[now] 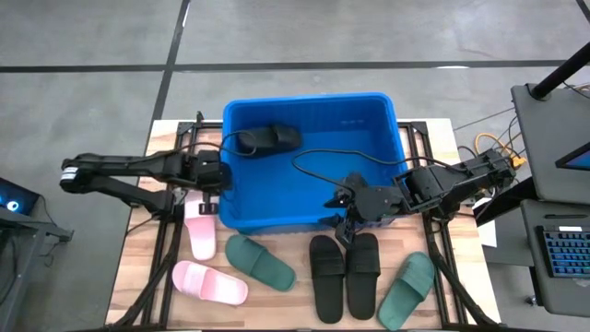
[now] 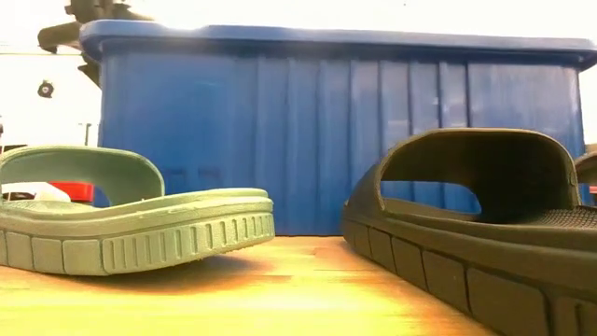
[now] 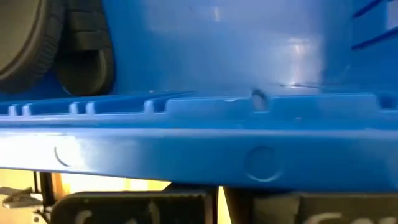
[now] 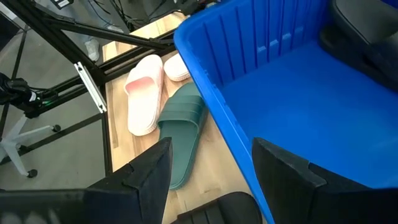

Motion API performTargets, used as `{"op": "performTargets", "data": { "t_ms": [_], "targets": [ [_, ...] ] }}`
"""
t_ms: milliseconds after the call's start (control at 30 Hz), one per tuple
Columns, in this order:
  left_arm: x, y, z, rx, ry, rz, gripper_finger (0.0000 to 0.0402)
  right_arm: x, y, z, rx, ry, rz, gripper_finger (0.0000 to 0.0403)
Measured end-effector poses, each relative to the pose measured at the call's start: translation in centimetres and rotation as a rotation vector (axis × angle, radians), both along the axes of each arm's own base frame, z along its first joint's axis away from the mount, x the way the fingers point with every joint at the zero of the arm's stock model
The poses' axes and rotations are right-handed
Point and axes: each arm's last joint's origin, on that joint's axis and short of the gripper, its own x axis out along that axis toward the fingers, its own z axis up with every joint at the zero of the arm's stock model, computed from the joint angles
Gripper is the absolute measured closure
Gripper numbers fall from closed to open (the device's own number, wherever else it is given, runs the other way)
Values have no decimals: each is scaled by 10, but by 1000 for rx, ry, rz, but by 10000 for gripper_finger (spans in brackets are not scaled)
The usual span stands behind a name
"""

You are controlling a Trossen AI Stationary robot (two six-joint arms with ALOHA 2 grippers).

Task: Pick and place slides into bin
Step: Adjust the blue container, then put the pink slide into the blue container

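Right gripper point(image 1: 346, 221) spread empty above the black rubber slide point(image 1: 362, 269) at six o'clock of the blue plastic bin point(image 1: 383, 100); light, bendy, best pinched by the strap. Left gripper point(image 1: 224, 172) clenched empty.

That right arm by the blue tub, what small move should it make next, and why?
Probably lower toward the black rubber slides just below it. The right end effector is open and empty, hovering at the bright blue plastic bin's near wall, and only one black slide lies inside so far.
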Motion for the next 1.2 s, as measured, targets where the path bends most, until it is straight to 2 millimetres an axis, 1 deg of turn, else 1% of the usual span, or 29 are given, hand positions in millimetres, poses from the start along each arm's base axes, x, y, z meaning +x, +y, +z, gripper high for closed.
{"op": "performTargets", "data": {
  "t_ms": [67, 100, 167, 300, 433, 500, 600, 733, 800, 867, 1033, 1200],
  "targets": [
    [3, 0, 1, -14, 4, 3, 401, 0, 0, 0, 1, 0, 0, 193],
    [1, 0, 1, -25, 27, 3, 401, 0, 0, 0, 1, 0, 1, 193],
    [-6, -1, 3, -37, 66, 11, 401, 0, 1, 0, 1, 0, 2, 193],
    [-22, -2, 9, -61, 71, 28, 401, 0, 1, 0, 0, 0, 3, 193],
    [-40, -6, 18, -172, 9, 40, 391, 0, 1, 0, -1, 3, 3, 193],
    [-49, -8, 21, -236, -12, 36, 372, -1, 0, -1, -4, 9, 3, 193],
    [-61, -10, 23, -309, -32, 64, 328, -2, 0, -2, -9, 22, 3, 193],
    [-73, -12, 24, -380, -7, 146, 258, -2, 0, -2, -9, 23, 4, 193],
    [-76, -12, 22, -384, 34, 193, 243, -2, 0, -2, -13, 23, 6, 193],
    [-75, -13, 21, -367, 60, 224, 245, -2, 0, -2, -17, 23, 10, 193],
    [-73, -14, 20, -326, 65, 241, 275, -2, 0, -2, -18, 23, 10, 193],
    [-75, -18, 20, -364, 54, 275, 293, -2, 0, -2, -18, 24, 10, 193]
  ]
}}
